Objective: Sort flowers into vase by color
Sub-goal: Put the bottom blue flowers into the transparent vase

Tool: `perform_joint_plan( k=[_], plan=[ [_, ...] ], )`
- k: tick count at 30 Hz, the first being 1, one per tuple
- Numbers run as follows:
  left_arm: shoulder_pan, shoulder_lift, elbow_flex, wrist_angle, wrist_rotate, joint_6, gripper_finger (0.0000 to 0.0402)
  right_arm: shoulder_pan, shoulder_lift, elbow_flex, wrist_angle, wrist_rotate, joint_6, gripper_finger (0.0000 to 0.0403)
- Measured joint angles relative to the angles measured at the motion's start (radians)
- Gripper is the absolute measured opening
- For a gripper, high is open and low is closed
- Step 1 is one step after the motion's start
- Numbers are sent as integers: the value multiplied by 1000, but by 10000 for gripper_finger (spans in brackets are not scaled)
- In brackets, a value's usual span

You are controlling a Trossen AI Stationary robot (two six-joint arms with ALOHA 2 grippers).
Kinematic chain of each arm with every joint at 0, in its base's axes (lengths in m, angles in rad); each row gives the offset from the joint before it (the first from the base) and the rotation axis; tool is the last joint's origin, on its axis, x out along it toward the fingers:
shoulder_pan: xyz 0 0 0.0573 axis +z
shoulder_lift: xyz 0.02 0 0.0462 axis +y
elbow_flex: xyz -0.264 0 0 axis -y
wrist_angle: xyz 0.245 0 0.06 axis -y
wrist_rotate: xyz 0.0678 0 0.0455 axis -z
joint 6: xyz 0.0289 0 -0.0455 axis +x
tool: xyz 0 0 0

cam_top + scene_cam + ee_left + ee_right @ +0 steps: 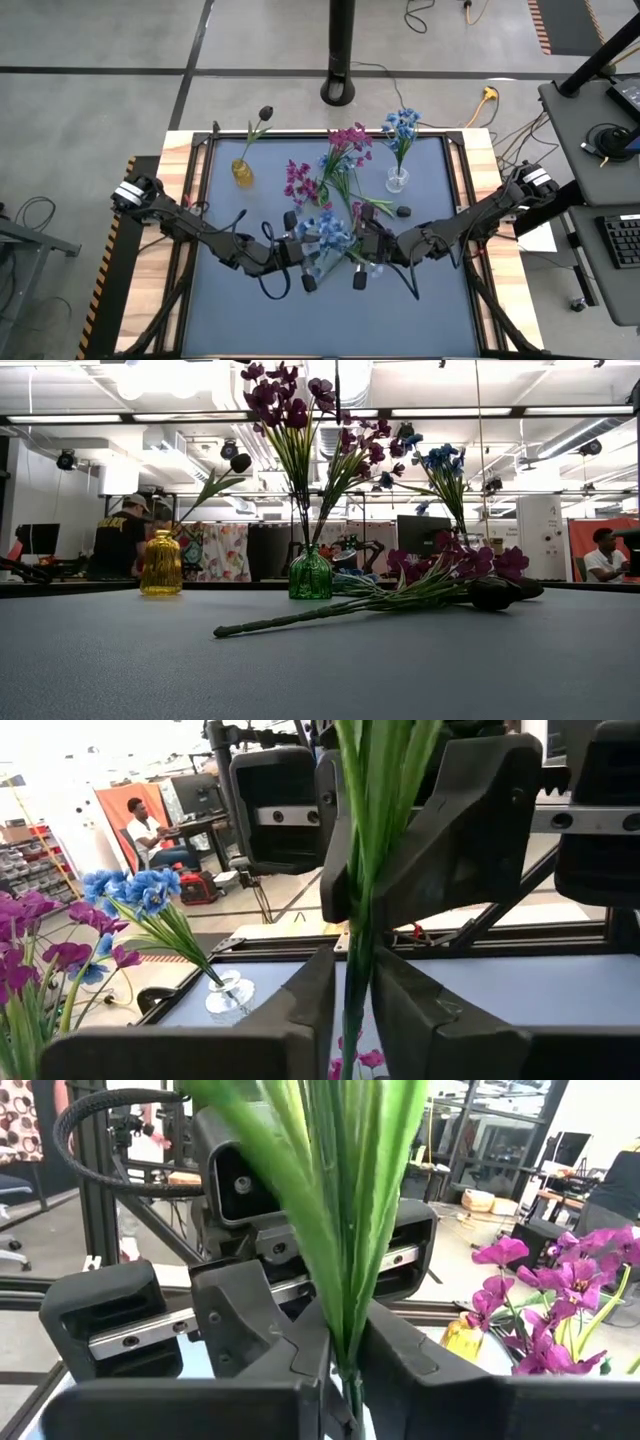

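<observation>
- Left gripper [306,268] and right gripper [362,262] meet at table centre, both pinching one light blue sprig [325,236]; each wrist view shows fingers pressed onto its green stem [356,970].
- Clear vase [397,180] with blue flowers stands behind the right gripper; green vase [310,574] holds magenta ones; yellow vase [242,173] holds a dark bud.
- One magenta sprig [440,572] and one dark bud [403,211] lie loose on the table [440,310].
- Judgement: a handover is under way. One gripper should let go only while the other holds firm, then carry the stem upright to the clear vase, clear of blooms already placed.
</observation>
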Motion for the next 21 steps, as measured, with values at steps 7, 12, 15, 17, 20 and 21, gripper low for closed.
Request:
perform_joint_plan(
  k=[7,12,15,17,20,21],
  plan=[
    [-6,-8,0,-4,-1,-8,119,0,-12,0,-1,0,1,34],
    [-26,-24,0,-74,-21,-8,157,0,-80,-1,-75,9,10,34],
    [-44,-45,0,-111,-66,-7,168,-8,-148,-1,-158,10,21,34],
    [-58,-61,0,-134,-91,-7,171,-21,-197,-2,-218,11,25,34],
    [-79,-94,0,-179,-109,-8,173,-50,-269,-24,-265,13,35,34],
    [-88,-103,0,-190,-110,-8,173,-59,-294,-40,-267,13,35,34]
  ],
)
